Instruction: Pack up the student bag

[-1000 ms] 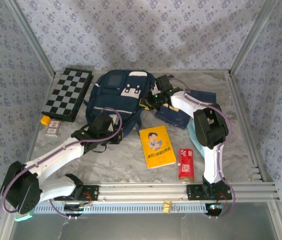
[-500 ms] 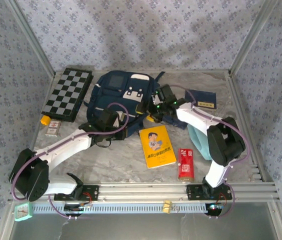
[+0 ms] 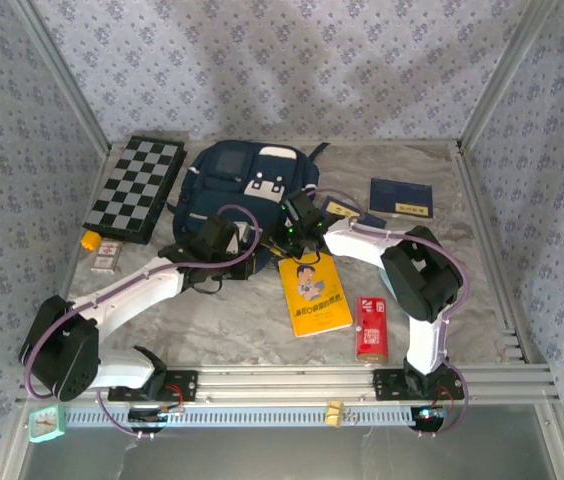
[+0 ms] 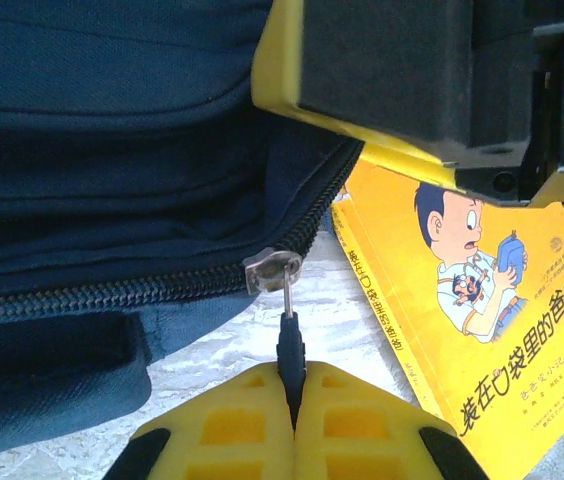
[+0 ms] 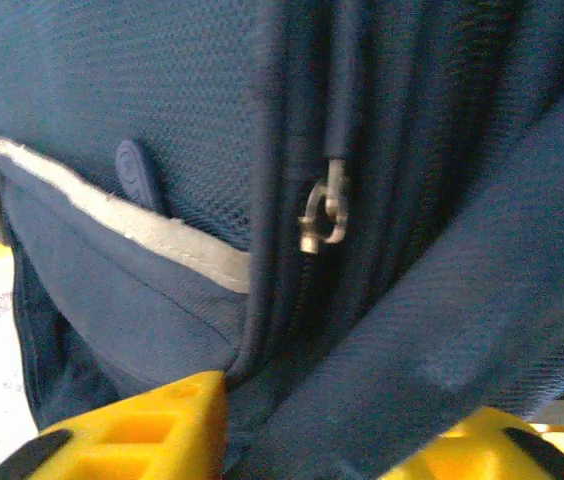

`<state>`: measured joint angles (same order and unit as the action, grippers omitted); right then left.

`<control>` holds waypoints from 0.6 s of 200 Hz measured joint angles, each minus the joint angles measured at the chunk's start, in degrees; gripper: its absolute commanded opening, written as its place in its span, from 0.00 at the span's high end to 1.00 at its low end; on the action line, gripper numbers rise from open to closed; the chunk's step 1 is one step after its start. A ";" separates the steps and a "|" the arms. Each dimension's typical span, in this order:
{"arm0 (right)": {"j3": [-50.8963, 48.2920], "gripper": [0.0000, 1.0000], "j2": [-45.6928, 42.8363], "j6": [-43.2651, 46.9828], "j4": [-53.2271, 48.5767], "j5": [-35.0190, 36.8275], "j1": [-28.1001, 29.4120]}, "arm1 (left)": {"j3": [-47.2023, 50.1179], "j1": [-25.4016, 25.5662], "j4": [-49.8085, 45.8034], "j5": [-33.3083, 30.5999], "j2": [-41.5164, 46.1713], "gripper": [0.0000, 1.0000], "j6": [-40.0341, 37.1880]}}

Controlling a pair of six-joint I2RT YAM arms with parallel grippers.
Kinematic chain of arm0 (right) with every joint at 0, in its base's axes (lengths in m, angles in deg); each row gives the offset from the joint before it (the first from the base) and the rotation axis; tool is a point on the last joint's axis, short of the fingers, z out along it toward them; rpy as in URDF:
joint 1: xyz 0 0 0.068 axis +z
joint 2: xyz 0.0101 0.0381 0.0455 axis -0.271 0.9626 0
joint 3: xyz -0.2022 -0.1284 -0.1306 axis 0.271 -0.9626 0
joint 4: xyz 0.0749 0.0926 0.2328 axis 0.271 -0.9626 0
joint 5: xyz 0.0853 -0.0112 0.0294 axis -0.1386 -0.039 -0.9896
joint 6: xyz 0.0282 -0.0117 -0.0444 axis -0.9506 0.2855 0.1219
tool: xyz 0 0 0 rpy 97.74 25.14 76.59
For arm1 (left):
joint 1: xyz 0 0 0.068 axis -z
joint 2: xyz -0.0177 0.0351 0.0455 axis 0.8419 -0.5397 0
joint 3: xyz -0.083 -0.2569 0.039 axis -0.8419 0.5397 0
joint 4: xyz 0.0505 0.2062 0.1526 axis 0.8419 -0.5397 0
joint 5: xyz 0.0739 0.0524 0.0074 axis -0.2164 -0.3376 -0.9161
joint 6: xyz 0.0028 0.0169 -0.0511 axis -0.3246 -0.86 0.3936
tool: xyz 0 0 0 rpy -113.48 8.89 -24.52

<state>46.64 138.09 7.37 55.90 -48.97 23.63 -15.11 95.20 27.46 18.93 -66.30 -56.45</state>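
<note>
The student bag [image 3: 242, 190], a large navy backpack with white patches, lies at the back centre of the table. My left gripper [image 3: 253, 260] is at the bag's near edge. In the left wrist view it [image 4: 292, 385] is shut on the dark zipper pull [image 4: 289, 345], which hangs from a metal slider [image 4: 270, 270]. My right gripper [image 3: 290, 226] is pressed against the bag's right side. In the right wrist view its yellow fingers [image 5: 137, 430] stand apart, and a thick fold of navy bag fabric [image 5: 412, 350] fills the gap between them, below a second metal zipper slider [image 5: 324, 215].
A yellow cartoon book [image 3: 314, 292] lies just right of the left gripper, with a red pack [image 3: 371, 328] beside it. A checkerboard [image 3: 137, 187] is at the back left, with a small box [image 3: 108, 255] near it. Navy booklets [image 3: 402, 196] lie at the back right.
My right gripper moved towards the front along the bag's right side, and its jaws widened, then narrowed on fabric. My left gripper shifted slightly right, still gripping the zipper pull.
</note>
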 measured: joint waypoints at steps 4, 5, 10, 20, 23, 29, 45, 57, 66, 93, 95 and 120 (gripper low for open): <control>0.00 0.85 0.00 0.72 -0.17 0.09 -0.04 | 0.00 0.00 -0.04 -0.20 0.02 1.00 -0.22; 0.00 0.87 0.00 0.55 -0.24 0.15 -0.07 | 0.00 0.00 -0.07 -0.24 0.02 1.00 -0.22; 0.00 0.90 -0.02 1.36 -0.50 0.31 -0.13 | 0.00 0.00 -0.15 -0.48 0.02 1.00 -0.39; -0.02 0.97 -0.02 1.86 -0.98 0.44 -0.22 | 0.00 0.00 -0.33 -1.11 0.11 1.00 -0.76; -0.02 0.98 -0.04 2.58 -1.03 0.44 -0.26 | 0.00 0.00 -0.39 -1.25 0.17 1.00 -0.79; -0.09 1.00 -0.13 3.23 -1.16 0.37 -0.37 | 0.04 0.00 -0.57 -1.57 0.46 1.00 -0.85; -0.44 1.00 -0.81 5.38 -1.46 -0.31 -1.03 | 1.14 -0.04 -0.66 -2.25 2.56 1.00 -0.98; -0.68 1.00 -1.84 7.41 -2.29 -1.33 -2.03 | 2.51 -0.17 -0.98 -2.64 5.05 1.00 -0.96; -0.76 1.00 -2.40 8.66 -2.84 -2.21 -2.80 | 2.95 -0.28 -1.66 -2.64 6.27 1.00 -0.98; -0.26 1.00 -3.15 13.05 -5.60 -4.85 -6.45 | 3.02 1.09 -3.43 -3.54 7.37 1.00 -0.74; -0.13 1.00 -3.13 13.38 -5.95 -5.05 -6.78 | 3.02 1.38 -3.45 -3.52 7.34 1.00 -0.72; 3.50 1.00 -2.23 16.85 -11.37 -7.52 -9.53 | 2.97 6.05 -2.29 -4.28 6.84 1.00 0.35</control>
<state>50.14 135.86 24.22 44.53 -56.48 14.10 -12.14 101.26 25.16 14.64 -59.46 -56.10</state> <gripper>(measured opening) 0.071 0.056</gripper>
